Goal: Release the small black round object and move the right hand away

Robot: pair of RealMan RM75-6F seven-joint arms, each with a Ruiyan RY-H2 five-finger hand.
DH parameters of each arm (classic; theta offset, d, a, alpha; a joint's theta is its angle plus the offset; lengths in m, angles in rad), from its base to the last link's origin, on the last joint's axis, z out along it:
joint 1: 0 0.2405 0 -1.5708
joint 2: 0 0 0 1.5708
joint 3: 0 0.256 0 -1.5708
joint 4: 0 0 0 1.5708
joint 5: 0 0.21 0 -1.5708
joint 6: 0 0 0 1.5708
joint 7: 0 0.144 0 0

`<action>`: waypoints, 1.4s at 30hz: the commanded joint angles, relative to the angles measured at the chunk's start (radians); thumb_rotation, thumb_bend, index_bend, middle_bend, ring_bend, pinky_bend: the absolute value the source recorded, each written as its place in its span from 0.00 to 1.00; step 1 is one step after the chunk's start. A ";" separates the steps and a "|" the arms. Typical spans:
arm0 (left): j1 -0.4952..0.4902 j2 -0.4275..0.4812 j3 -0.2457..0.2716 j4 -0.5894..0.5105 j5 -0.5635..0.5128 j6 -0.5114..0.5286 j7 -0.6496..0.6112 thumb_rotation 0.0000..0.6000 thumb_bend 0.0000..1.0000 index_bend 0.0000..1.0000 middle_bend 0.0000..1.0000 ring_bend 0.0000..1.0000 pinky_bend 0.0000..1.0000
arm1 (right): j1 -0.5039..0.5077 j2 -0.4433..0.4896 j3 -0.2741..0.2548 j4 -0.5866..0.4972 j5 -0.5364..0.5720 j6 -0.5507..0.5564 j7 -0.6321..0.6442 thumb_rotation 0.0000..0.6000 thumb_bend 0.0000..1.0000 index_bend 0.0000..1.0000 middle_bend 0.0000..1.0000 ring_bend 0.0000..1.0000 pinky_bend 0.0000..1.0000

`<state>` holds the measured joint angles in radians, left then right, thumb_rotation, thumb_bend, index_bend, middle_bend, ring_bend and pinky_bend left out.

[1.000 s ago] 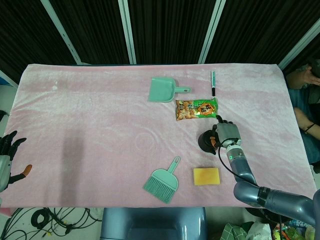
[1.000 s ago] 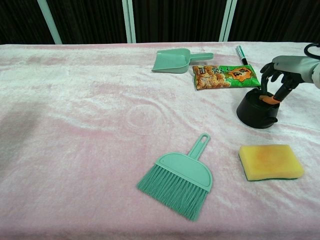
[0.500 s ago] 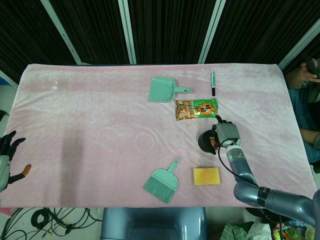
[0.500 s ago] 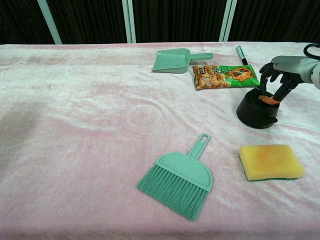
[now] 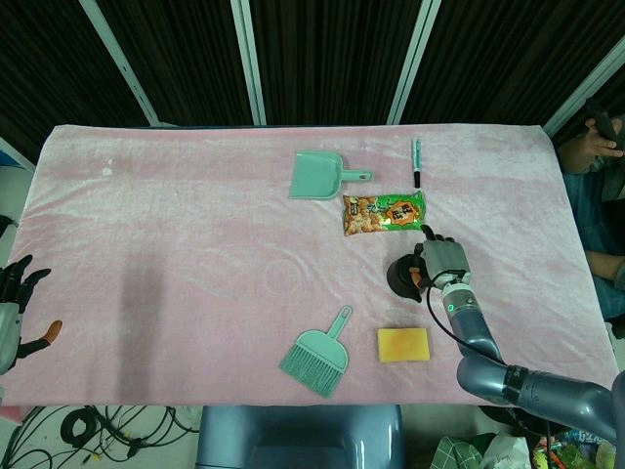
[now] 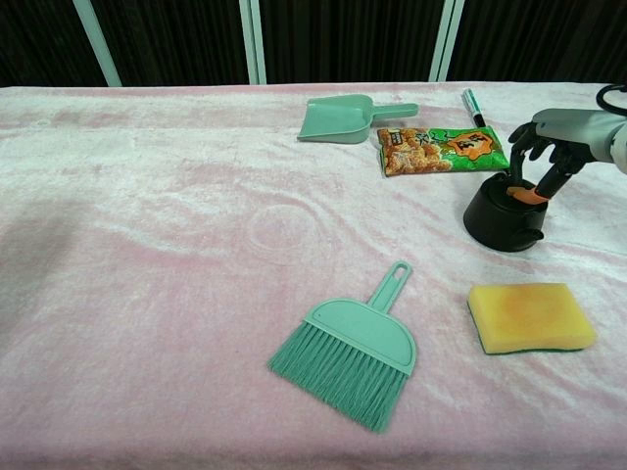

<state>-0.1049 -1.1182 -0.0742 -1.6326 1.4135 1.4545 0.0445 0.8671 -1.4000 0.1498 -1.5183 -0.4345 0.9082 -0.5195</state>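
The small black round object [image 5: 400, 277] [image 6: 500, 222] stands on the pink cloth at the right, below the snack bag. My right hand [image 5: 441, 259] [image 6: 551, 145] sits over its far right rim. The fingers curl down behind it and the orange-tipped thumb reaches into its open top, so the hand grips the rim. My left hand [image 5: 12, 301] hangs off the table's left edge in the head view, fingers apart and holding nothing.
A green dustpan [image 6: 338, 117], a snack bag [image 6: 441, 149] and a pen [image 6: 472, 106] lie at the back. A green brush [image 6: 348, 351] and a yellow sponge [image 6: 531, 316] lie near the front edge. A person [image 5: 596, 186] sits beyond the table's right end.
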 commanded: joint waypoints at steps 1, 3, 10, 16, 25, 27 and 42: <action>0.000 -0.001 -0.001 0.000 -0.001 0.001 0.000 1.00 0.28 0.16 0.02 0.00 0.00 | 0.000 0.000 0.003 -0.002 -0.004 0.000 0.004 1.00 0.31 0.64 0.05 0.17 0.18; 0.001 -0.001 -0.001 -0.001 -0.002 0.001 0.000 1.00 0.28 0.16 0.02 0.00 0.00 | 0.001 0.002 0.006 -0.005 -0.008 0.001 0.006 1.00 0.31 0.65 0.05 0.17 0.18; 0.001 -0.001 -0.001 -0.001 -0.004 -0.001 0.000 1.00 0.28 0.16 0.02 0.00 0.00 | 0.004 0.016 0.022 -0.024 -0.020 0.009 0.015 1.00 0.31 0.65 0.05 0.17 0.18; 0.000 -0.001 -0.002 -0.002 -0.005 -0.001 0.002 1.00 0.28 0.16 0.02 0.00 0.00 | 0.006 0.040 0.036 -0.049 -0.024 0.019 0.018 1.00 0.31 0.65 0.05 0.17 0.18; 0.002 -0.002 -0.002 -0.002 -0.006 0.001 0.003 1.00 0.28 0.16 0.02 0.00 0.00 | -0.004 0.118 0.051 -0.090 -0.012 0.024 0.028 1.00 0.31 0.65 0.05 0.17 0.18; 0.002 -0.002 -0.002 -0.002 -0.005 0.002 0.002 1.00 0.28 0.16 0.02 0.00 0.00 | -0.010 0.143 0.049 -0.096 -0.006 0.020 0.030 1.00 0.31 0.65 0.05 0.17 0.18; 0.005 -0.005 0.000 -0.005 0.001 0.010 0.013 1.00 0.28 0.16 0.02 0.00 0.00 | -0.070 0.242 -0.004 -0.012 0.051 -0.067 0.076 1.00 0.31 0.65 0.05 0.17 0.18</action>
<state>-0.1005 -1.1236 -0.0741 -1.6374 1.4141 1.4641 0.0580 0.8052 -1.1523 0.1555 -1.5505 -0.3906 0.8551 -0.4525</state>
